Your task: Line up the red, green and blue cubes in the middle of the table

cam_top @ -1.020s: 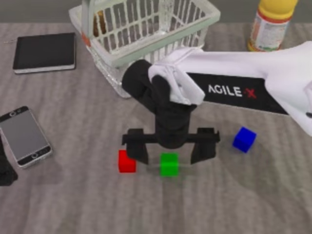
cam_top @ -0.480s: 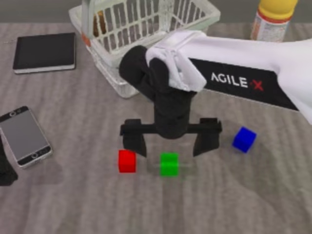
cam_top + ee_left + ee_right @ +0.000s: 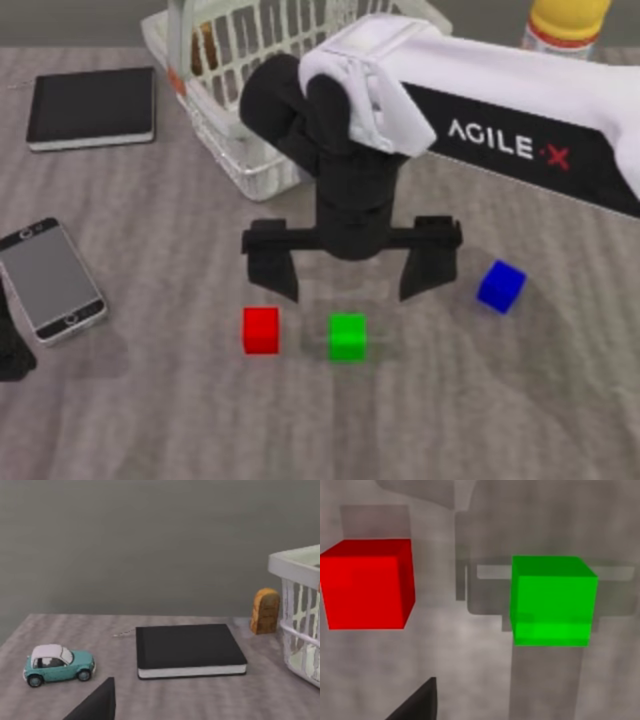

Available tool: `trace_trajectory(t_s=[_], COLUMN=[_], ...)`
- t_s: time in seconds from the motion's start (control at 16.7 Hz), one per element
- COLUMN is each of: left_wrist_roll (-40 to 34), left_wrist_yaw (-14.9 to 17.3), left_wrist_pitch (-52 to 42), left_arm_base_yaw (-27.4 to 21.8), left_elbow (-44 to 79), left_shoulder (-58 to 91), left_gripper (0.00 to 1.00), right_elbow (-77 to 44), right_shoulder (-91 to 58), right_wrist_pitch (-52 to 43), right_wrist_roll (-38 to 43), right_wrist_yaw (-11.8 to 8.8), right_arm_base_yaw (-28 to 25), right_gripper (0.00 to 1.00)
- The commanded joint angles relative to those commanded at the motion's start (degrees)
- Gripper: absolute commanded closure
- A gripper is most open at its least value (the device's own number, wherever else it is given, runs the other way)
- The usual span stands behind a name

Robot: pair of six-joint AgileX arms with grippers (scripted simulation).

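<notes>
My right gripper [image 3: 350, 272] hangs above the middle of the table [image 3: 180, 400] with its jaws spread wide, holding nothing and touching nothing. Its two black fingers [image 3: 272, 270] stand well apart, one above the red cube [image 3: 261, 330] side, the other toward the blue cube [image 3: 500, 286], with the green cube [image 3: 347, 336] resting on the cloth-like grey surface just in front of the gap between them. Red and green sit side by side in a row, near each other but apart; the right wrist view shows both flat on the table, red cube [image 3: 367, 584] and green cube [image 3: 552, 600], with the gripper's shadow falling around the green one. The blue cube lies off to the right of the pair, slightly farther back and turned at an angle. My left arm is parked at the table's left edge beside the phone [image 3: 48, 280]; I cannot tell how its jaws stand.
</notes>
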State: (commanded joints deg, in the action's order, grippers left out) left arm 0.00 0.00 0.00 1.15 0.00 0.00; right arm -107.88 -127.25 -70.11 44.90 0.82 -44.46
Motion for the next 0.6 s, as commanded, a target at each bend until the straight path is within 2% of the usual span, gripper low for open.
trace_trajectory(t_s=[0.18, 0.3, 0.42, 0.6], left_wrist_roll=[0.00, 0.00, 0.00, 0.00], left_wrist_yaw=[0.00, 0.00, 0.00, 0.00], left_wrist_pitch=[0.00, 0.00, 0.00, 0.00], left_arm_base_yaw=[0.00, 0.00, 0.00, 0.00], left_elbow=[0.00, 0.00, 0.00, 0.00], left_shoulder=[0.00, 0.00, 0.00, 0.00], left_gripper=[0.00, 0.00, 0.00, 0.00], right_elbow=[0.33, 1.11, 2.40, 5.36], right_shoulder=[0.18, 0.60, 1.13, 2.07], right_wrist_pitch=[0.25, 0.76, 1.40, 2.47], right_wrist_roll=[-1.77, -5.86, -12.38, -26.27], right_wrist_yaw=[0.03, 0.06, 0.02, -0.21], right_arm_base_yaw=[0.57, 1.87, 3.83, 7.66], right_gripper=[0.00, 0.00, 0.00, 0.00])
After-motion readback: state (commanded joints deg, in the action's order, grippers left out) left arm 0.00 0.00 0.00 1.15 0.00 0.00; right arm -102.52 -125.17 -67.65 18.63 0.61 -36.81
